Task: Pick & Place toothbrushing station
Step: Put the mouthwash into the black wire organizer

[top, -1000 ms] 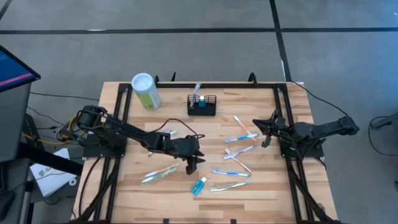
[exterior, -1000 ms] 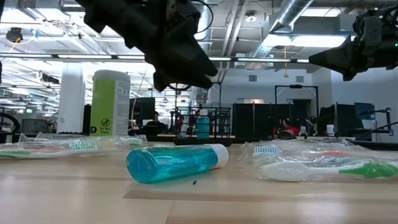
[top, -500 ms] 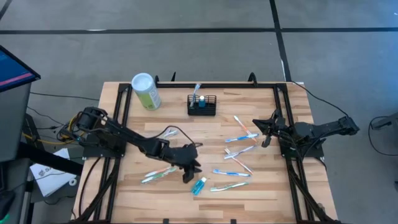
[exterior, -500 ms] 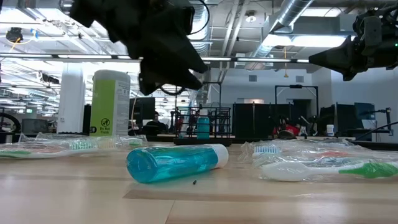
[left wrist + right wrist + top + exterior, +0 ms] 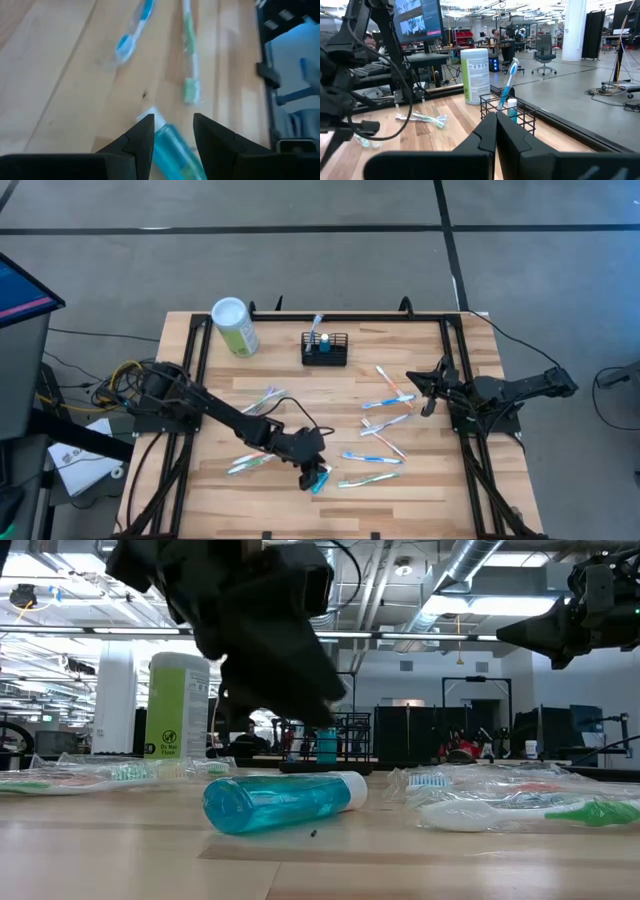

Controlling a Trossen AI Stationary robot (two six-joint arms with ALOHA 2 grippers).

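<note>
The toothbrushing station, a small black wire basket (image 5: 325, 348), stands at the table's far middle with a blue toothbrush and a small tube upright in it; it also shows in the right wrist view (image 5: 507, 112). A blue tube with a white cap (image 5: 321, 479) lies on its side near the table's front edge. My left gripper (image 5: 311, 469) hangs open just above it. In the left wrist view its fingers (image 5: 172, 122) stand on either side of the tube (image 5: 175, 155), and in the low view they are clear of the tube (image 5: 280, 802). My right gripper (image 5: 424, 397) waits shut at the right.
Several wrapped toothbrushes lie about: a pair at the left front (image 5: 255, 460), two at the left middle (image 5: 258, 400), more at the right of centre (image 5: 385, 420) and one beside the tube (image 5: 368, 480). A pale-green cylinder with a white lid (image 5: 233, 326) stands at the far left.
My left gripper has gone toward the table's near edge and down, from the middle of the table to just above the blue tube. It is still open. The tube and the toothbrushes have not moved.
</note>
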